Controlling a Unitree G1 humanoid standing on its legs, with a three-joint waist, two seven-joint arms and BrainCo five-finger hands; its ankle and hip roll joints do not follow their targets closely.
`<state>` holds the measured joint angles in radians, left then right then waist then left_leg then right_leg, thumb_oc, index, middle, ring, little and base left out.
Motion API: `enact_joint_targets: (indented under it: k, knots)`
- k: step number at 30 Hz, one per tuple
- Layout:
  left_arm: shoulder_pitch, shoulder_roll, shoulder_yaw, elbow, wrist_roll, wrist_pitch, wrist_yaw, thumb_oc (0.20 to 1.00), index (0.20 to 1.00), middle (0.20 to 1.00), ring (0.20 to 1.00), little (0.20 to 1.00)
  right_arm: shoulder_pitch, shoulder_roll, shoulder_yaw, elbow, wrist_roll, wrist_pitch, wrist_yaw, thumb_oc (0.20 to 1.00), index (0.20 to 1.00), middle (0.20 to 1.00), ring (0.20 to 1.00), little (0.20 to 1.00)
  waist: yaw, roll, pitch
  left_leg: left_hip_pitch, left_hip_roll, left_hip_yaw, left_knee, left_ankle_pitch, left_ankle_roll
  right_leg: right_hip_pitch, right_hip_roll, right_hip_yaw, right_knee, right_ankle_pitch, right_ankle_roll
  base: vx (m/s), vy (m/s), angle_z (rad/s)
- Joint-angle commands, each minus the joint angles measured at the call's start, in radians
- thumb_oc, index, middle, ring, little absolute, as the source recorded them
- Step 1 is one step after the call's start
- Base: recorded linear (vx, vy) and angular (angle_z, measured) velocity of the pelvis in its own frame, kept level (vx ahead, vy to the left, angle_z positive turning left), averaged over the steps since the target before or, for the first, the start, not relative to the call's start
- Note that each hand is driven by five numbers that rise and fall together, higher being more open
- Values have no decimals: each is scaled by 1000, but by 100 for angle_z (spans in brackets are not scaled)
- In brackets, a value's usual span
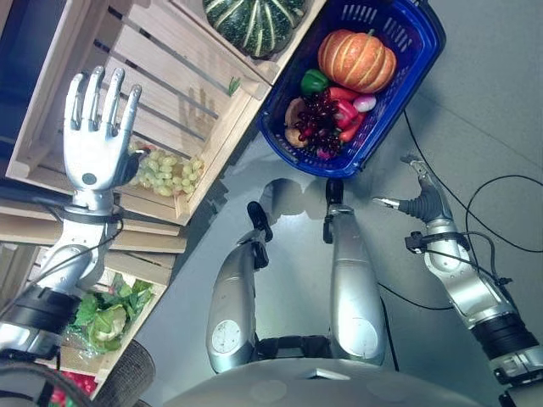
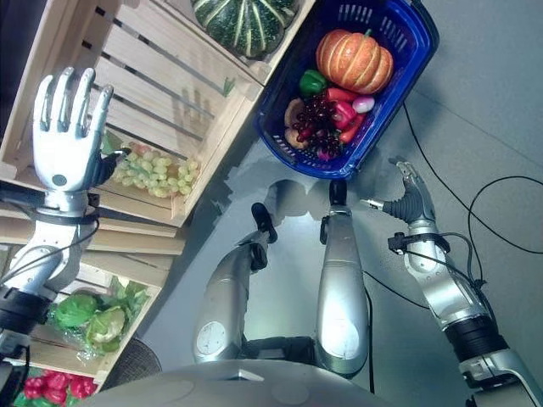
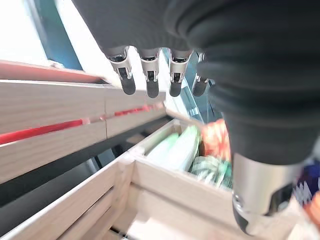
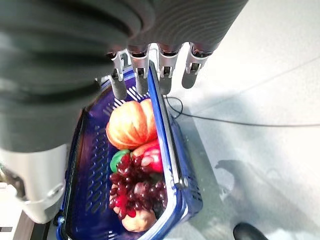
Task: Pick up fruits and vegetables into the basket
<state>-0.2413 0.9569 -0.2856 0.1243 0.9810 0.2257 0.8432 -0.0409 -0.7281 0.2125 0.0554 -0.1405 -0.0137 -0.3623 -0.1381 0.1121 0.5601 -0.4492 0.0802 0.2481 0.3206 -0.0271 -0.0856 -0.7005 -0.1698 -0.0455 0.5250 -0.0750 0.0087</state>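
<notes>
A blue basket (image 1: 416,68) sits on the grey floor ahead, holding an orange pumpkin (image 1: 356,59), dark red grapes (image 1: 321,119), a green pepper (image 1: 313,80) and other red produce. A bunch of green grapes (image 1: 170,172) lies in a wooden crate (image 1: 161,76) to the left. My left hand (image 1: 93,144) hovers open over the crate's near corner, right beside the green grapes, fingers straight. My right hand (image 1: 422,199) hangs open to the right of the basket (image 4: 170,150), holding nothing.
A striped green squash (image 1: 254,21) rests in a second crate behind. Lower shelf crates hold lettuce (image 1: 106,318) and red produce (image 2: 51,388). A wicker basket rim (image 1: 127,373) shows at bottom left. Open grey floor lies right of the basket.
</notes>
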Motion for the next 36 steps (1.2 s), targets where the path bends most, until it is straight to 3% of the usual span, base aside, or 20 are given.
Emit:
enact_joint_targets:
  k: [1,3,5,7,12,14,23,33,36]
  knots:
    - [-41,30,-56,54,-9,58,-121,1000,1000,1000,1000,1000,36,-62,-20,-85,-15,-2,14,1000,1000,1000,1000,1000,-67,61,-40,-85,-23,7,49,-44,21,13,-17,-18,0,-81,94,21,92,-13]
    - [-69,36,-87,81,-56,46,-132,1000,1000,1000,1000,1000,32,-68,-18,-88,-17,-3,19,1000,1000,1000,1000,1000,-74,63,-40,-92,-21,14,54,-47,20,3,-15,-9,-1,-80,96,18,64,-15]
    - [-108,38,-118,102,-74,50,-209,1000,1000,1000,1000,1000,30,-72,-16,-94,-16,-1,29,1000,1000,1000,1000,1000,-85,65,-40,-102,-19,20,62,-50,21,-9,-11,1,4,-79,96,22,57,-9]
    - [-145,28,-156,151,-189,30,-245,1000,1000,1000,1000,1000,18,-74,-7,-92,-22,-4,33,1000,1000,1000,1000,1000,-96,65,-40,-108,-18,28,64,-51,21,-18,-8,8,1,-78,97,12,52,-16]
    - [-209,-46,-199,293,-315,46,-399,1000,1000,1000,1000,1000,-2,-69,-6,-104,-28,0,58,1000,1000,1000,1000,1000,-117,63,-40,-126,-12,45,71,-52,23,-44,1,24,5,-78,98,29,55,-14]
    - [-208,-95,-201,377,-380,35,-459,1000,1000,1000,1000,1000,0,-66,-8,-105,-33,-1,72,1000,1000,1000,1000,1000,-126,61,-40,-120,-11,40,87,-78,13,-38,4,37,18,-105,105,87,68,-14]
    - [-238,-197,-196,647,-458,73,-701,1000,1000,1000,1000,1000,-33,-68,0,-101,-35,16,95,1000,1000,1000,1000,1000,-147,59,-40,-149,0,63,98,-77,10,-76,9,51,24,-103,101,15,42,-4]
    - [-225,-253,-194,771,-447,98,-680,1000,1000,1000,1000,1000,-48,-77,12,-94,-16,21,101,1000,1000,1000,1000,1000,-151,52,-40,-180,3,65,118,-86,8,-108,16,56,41,-111,89,10,16,-2]
    - [-221,-257,-198,791,-381,138,-638,1000,1000,1000,1000,1000,-52,-81,18,-82,-15,8,91,1000,1000,1000,1000,1000,-152,50,-40,-189,4,68,123,-87,9,-116,18,57,43,-112,85,4,10,0]
